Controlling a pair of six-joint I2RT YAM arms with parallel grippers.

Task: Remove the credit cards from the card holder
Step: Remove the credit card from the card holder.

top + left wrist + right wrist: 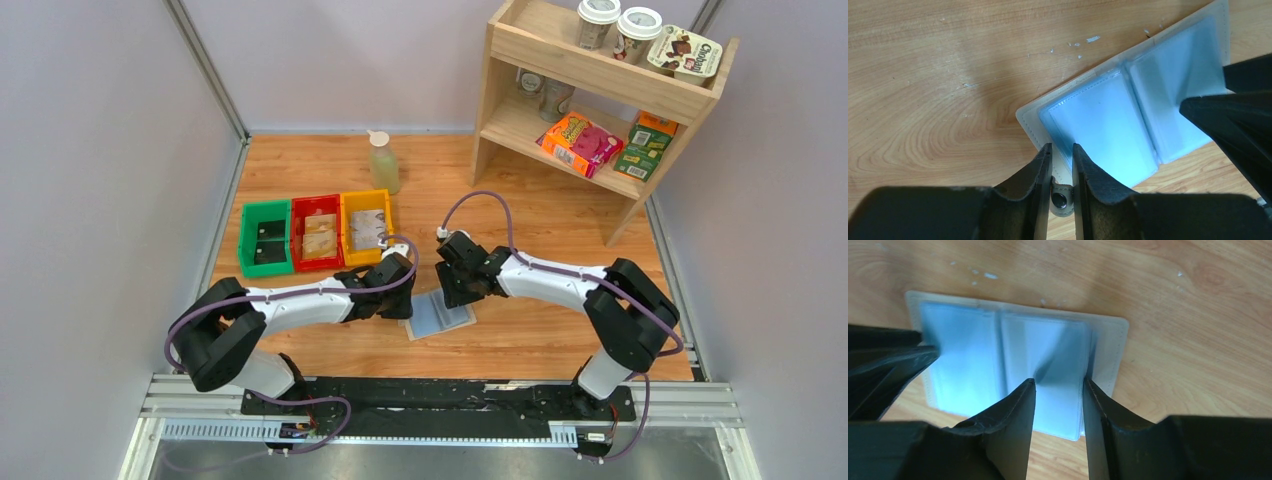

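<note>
Holder lies open flat on table, mid-frame in top view, between both grippers. Left gripper tips at its border, jaws nearly together, clasp tab in the slit; cannot tell if it's grasped. Right gripper spread apart over one panel. Cards sit in bins, upper left

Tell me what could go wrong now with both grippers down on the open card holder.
The left gripper sits almost closed at the clasp tab of the card holder; a pull there might drag it across the table. The right gripper straddles a glossy pocket and may pinch only plastic. The two are close together and could bump.
</note>
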